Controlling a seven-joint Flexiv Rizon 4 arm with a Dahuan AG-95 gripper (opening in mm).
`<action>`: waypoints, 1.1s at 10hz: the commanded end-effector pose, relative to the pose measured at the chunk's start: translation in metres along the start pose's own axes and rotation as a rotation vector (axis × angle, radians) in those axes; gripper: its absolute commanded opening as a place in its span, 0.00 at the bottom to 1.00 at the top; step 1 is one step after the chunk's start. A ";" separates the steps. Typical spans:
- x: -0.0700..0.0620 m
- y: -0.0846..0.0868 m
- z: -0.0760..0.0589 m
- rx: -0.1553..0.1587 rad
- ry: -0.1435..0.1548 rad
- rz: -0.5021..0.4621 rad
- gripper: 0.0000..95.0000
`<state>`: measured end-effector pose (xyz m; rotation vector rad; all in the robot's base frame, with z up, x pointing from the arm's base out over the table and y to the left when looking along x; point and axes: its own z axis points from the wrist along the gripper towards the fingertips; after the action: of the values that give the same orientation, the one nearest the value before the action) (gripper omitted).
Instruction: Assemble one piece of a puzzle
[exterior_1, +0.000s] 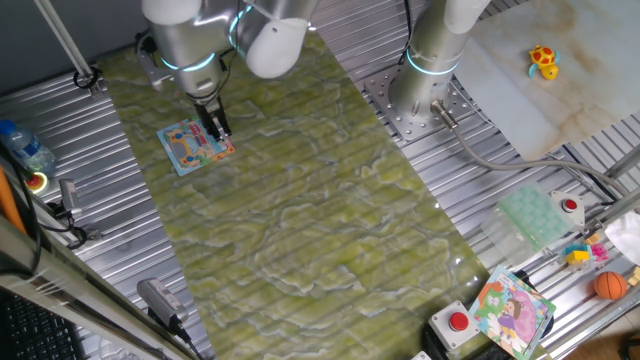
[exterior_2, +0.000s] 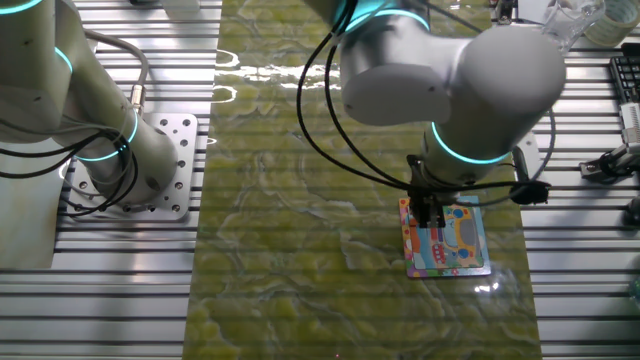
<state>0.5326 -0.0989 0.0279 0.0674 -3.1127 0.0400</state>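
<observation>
The puzzle (exterior_1: 193, 147) is a small square board with a light-blue border and a red, yellow and green cartoon picture. It lies flat on the green mat at the far left, and it also shows in the other fixed view (exterior_2: 455, 245). My gripper (exterior_1: 217, 129) points straight down over the puzzle's right edge, its tips at or just above the board; in the other fixed view, the gripper (exterior_2: 431, 218) is over the board's upper left part. Its dark fingers stand close together and look shut. The tiny piece is not visible; the fingers may hide it.
A second arm's base (exterior_1: 430, 95) stands on a metal plate right of the mat. A larger colourful board with a purple figure (exterior_1: 512, 310), a red button box (exterior_1: 457, 325), an orange ball (exterior_1: 609, 286) and a yellow toy (exterior_1: 543, 61) lie at the right. A bottle (exterior_1: 25, 148) lies at the far left.
</observation>
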 end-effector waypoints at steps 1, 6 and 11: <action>-0.001 -0.001 0.002 0.005 -0.001 -0.003 0.00; -0.003 -0.003 0.007 0.024 0.001 -0.008 0.00; -0.003 -0.004 0.014 0.030 0.001 -0.009 0.00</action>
<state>0.5357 -0.1028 0.0134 0.0819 -3.1108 0.0863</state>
